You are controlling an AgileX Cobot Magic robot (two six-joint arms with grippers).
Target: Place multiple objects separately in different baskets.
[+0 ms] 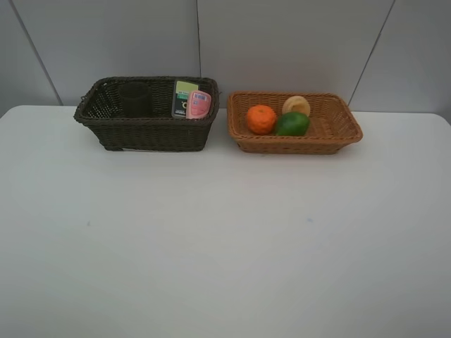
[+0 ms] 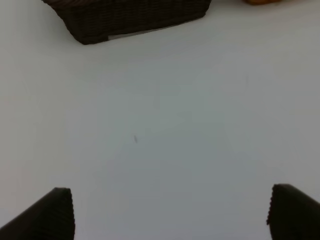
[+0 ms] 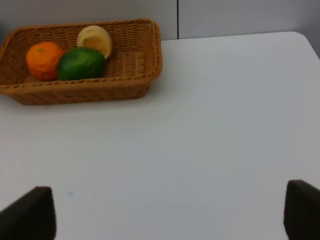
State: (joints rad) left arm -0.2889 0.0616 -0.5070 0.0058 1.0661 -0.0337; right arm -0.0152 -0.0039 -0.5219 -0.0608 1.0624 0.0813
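Observation:
The dark brown basket [image 1: 106,113] stands at the back left. It holds a dark cup [image 1: 134,98], a green-labelled bottle [image 1: 183,97] and a pink bottle [image 1: 199,105]. The light tan basket [image 1: 338,123] stands at the back right with an orange [image 1: 261,119], a green oval fruit [image 1: 292,124] and a yellowish peach-like fruit [image 1: 297,105]. The arms do not show in the high view. The left gripper [image 2: 170,212] is open and empty over bare table, the dark basket [image 2: 125,17] ahead. The right gripper [image 3: 167,215] is open and empty, the tan basket [image 3: 135,55] ahead.
The white table [image 1: 225,239] stretches wide in front of both baskets. A grey panelled wall [image 1: 282,42] stands close behind them. The table's right edge [image 3: 307,42] shows in the right wrist view.

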